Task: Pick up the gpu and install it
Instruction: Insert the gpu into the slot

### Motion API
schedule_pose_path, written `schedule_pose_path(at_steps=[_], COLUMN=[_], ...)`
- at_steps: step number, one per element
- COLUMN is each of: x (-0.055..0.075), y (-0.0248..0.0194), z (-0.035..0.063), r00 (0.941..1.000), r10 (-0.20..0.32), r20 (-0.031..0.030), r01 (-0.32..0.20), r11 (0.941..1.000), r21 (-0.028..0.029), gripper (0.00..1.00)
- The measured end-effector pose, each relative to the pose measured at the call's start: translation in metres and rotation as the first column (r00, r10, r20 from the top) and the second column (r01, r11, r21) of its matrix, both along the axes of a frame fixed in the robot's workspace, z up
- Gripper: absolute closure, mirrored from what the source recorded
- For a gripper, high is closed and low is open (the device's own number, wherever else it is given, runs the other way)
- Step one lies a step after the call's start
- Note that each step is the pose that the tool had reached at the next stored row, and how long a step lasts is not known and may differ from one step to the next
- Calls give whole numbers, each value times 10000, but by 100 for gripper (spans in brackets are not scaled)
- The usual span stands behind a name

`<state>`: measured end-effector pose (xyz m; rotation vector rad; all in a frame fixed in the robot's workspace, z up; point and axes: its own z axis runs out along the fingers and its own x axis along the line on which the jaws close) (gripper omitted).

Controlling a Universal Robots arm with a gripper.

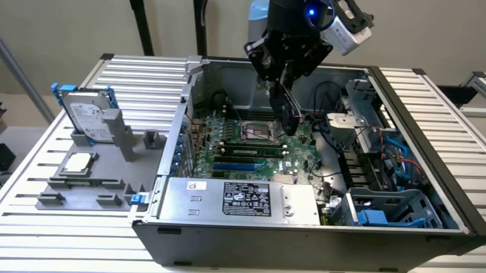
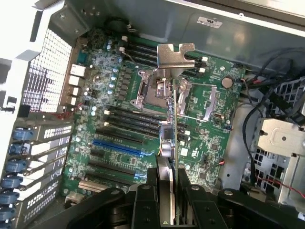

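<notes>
The gpu [image 1: 287, 114] hangs on edge from my gripper [image 1: 283, 79], a thin dark card reaching down into the open computer case [image 1: 425, 131], just above the green motherboard [image 1: 243, 153]. In the wrist view I look along the gpu's thin edge [image 2: 176, 129], and its silver end bracket [image 2: 175, 56] stands at the far end over the CPU socket [image 2: 159, 90]. My gripper [image 2: 172, 195] is shut on the gpu, with one black finger on each face. The blue expansion slot [image 2: 116, 145] lies off to one side of the card, apart from it.
A silver hard drive in a blue frame [image 1: 87, 116] and a small square CPU chip [image 1: 78, 163] sit on a grey fixture at the exterior view's left. The power supply [image 1: 243, 199] fills the case's near side. Drive cages and cables [image 1: 379, 153] crowd the right.
</notes>
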<state>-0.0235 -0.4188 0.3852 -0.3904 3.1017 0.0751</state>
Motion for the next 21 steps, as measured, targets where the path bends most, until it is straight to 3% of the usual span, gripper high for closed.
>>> schedule_pose_path(at_steps=[6,11,16,21], x=[0,0,0,0], y=[0,0,0,0], z=[-12,-21,-31,-42], r00=[9941,9801,9581,9281], r10=[1087,1986,2864,3723], r20=[1,0,1,1], r01=[-1087,-1986,-2864,-3723], r11=[9941,9801,9581,9281], r21=[0,0,1,1], gripper=[72,72,72,72])
